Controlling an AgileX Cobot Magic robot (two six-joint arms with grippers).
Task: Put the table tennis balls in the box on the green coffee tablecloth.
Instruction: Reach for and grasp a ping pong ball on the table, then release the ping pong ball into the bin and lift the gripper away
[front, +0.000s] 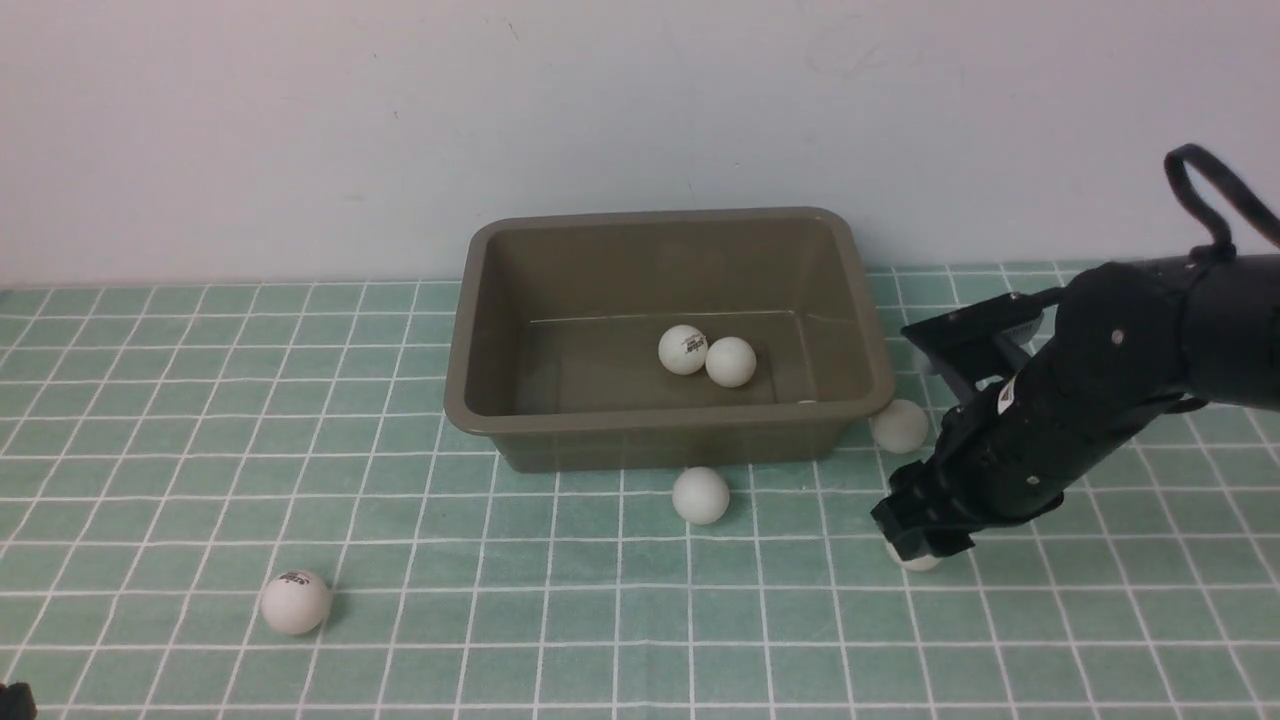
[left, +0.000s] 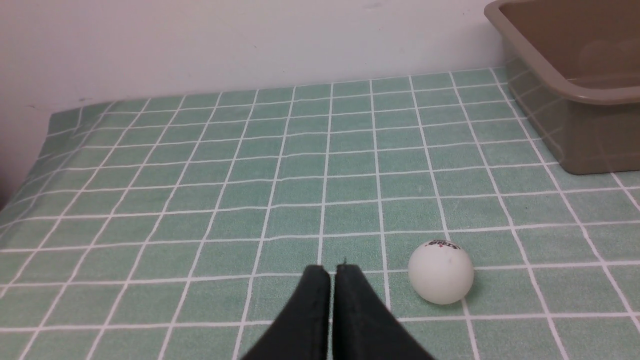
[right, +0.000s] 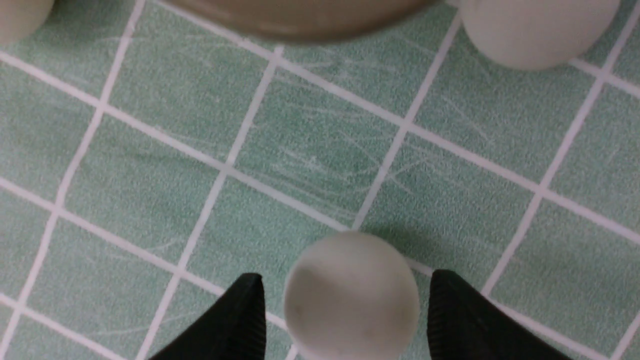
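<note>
The olive-brown box (front: 480, 400) stands on the green coffee tablecloth (front: 200, 420) with two table tennis balls (front: 683, 350) (front: 731, 362) inside. My right gripper (front: 915, 545) is down at the cloth right of the box's front, open, its fingers (right: 240, 320) on either side of a ball (right: 351, 295) with a narrow gap at each side. Loose balls lie in front of the box (front: 700, 495), by its right corner (front: 899, 425) and at the front left (front: 295, 602). My left gripper (left: 332, 272) is shut and empty, well to the left of the front-left ball (left: 441, 272).
A pale wall runs close behind the box. In the right wrist view, the box's rim (right: 300, 25) and two more balls (right: 535, 30) (right: 20, 15) lie just beyond the fingers. The cloth's left edge (left: 50, 125) shows in the left wrist view.
</note>
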